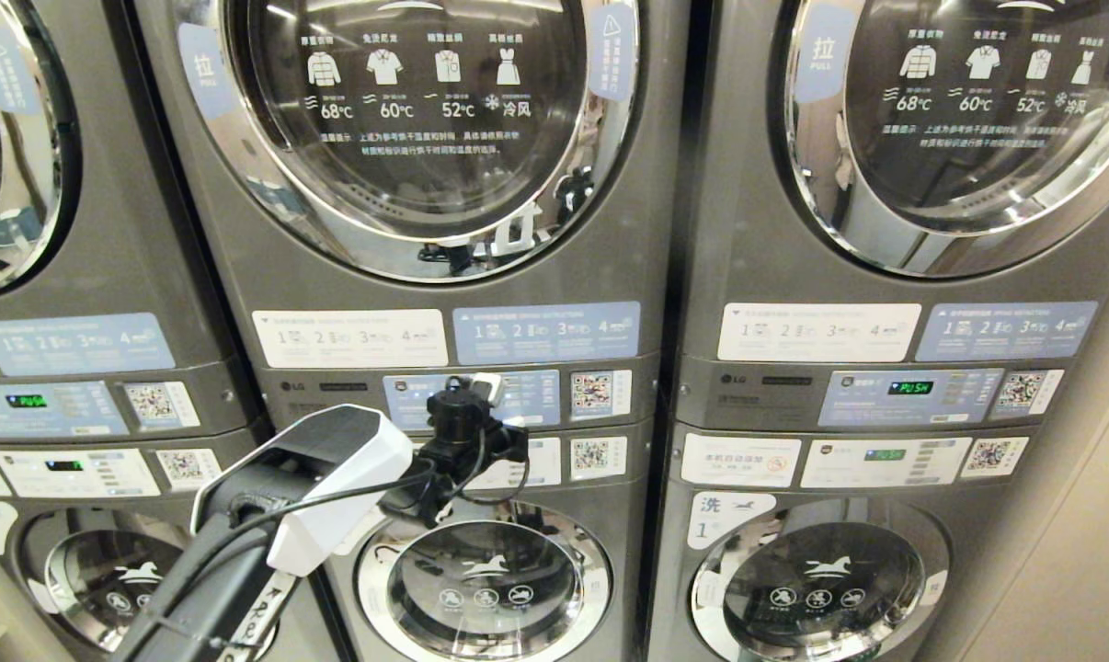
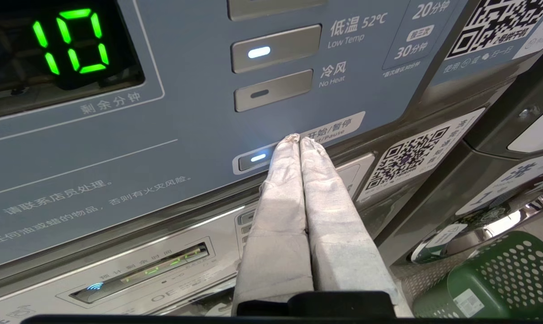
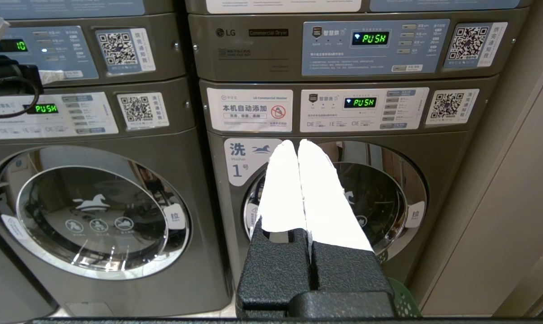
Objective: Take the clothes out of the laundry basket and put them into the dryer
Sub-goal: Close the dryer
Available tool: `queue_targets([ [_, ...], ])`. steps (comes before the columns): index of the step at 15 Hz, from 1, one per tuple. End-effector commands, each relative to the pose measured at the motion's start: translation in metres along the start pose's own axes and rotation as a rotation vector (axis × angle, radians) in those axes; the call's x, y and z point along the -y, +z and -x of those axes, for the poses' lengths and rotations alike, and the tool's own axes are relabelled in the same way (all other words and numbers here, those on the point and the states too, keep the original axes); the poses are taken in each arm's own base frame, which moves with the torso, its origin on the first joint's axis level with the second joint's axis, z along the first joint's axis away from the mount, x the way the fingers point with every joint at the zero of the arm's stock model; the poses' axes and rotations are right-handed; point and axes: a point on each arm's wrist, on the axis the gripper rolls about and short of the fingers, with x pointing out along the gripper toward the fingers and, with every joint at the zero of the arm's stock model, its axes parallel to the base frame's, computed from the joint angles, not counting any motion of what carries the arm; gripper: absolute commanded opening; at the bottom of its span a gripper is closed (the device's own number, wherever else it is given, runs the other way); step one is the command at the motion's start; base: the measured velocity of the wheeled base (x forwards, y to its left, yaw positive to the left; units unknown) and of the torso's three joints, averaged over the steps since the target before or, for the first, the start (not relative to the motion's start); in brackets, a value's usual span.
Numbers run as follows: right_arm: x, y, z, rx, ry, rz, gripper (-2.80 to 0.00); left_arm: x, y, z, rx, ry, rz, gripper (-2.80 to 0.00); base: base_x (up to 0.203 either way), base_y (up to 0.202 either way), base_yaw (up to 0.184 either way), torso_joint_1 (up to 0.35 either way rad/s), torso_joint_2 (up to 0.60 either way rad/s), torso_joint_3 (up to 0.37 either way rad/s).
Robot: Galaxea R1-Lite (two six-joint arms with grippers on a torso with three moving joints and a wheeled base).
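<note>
The dryer (image 1: 426,119) is the upper grey machine in the middle stack, and its round glass door is closed. My left gripper (image 2: 300,138) is shut and empty, its cloth-wrapped fingertips resting against the lit start/pause button (image 2: 253,158) on the dryer's blue control panel (image 1: 536,397). The panel's display (image 2: 69,42) reads 10, and the low-temp button (image 2: 276,48) is lit. A green perforated laundry basket (image 2: 501,279) stands on the floor below to the right; no clothes show. My right gripper (image 3: 297,143) is shut and empty, held off in front of washer 1 (image 3: 334,198).
Stacked grey LG machines fill the wall, with washers (image 1: 485,579) below and dryers above. The right stack's displays (image 3: 374,38) read PUSH. A beige wall panel (image 3: 514,202) borders the right side. The basket's rim (image 3: 402,301) shows beneath my right gripper.
</note>
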Motion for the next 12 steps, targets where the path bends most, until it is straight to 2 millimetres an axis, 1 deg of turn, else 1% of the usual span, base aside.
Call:
queue_targets([
  [1, 0.0000, 0.0004, 0.0001, 0.001, 0.000, 0.000, -2.80, -0.0016, -0.0013, 0.0003, -0.001, 0.006, 0.002, -2.80, 0.000, 0.000, 0.000, 0.000, 0.00, 0.000],
  [9, 0.0000, 0.0000, 0.0000, 0.000, 0.000, 0.000, -2.80, -0.0057, -0.0022, 0.0009, -0.006, 0.017, 0.000, -2.80, 0.000, 0.000, 0.000, 0.000, 0.00, 0.000],
  [11, 0.0000, 0.0000, 0.0000, 0.000, 0.000, 0.000, -2.80, -0.0048, -0.0010, 0.0012, -0.003, 0.016, 0.000, -2.80, 0.000, 0.000, 0.000, 0.000, 0.00, 0.000],
  [12, 0.0000, 0.0000, 0.0000, 0.000, 0.000, 0.000, -2.80, -0.0031, 0.0037, 0.0025, 0.007, 0.012, -0.003, -2.80, 0.000, 0.000, 0.000, 0.000, 0.00, 0.000],
])
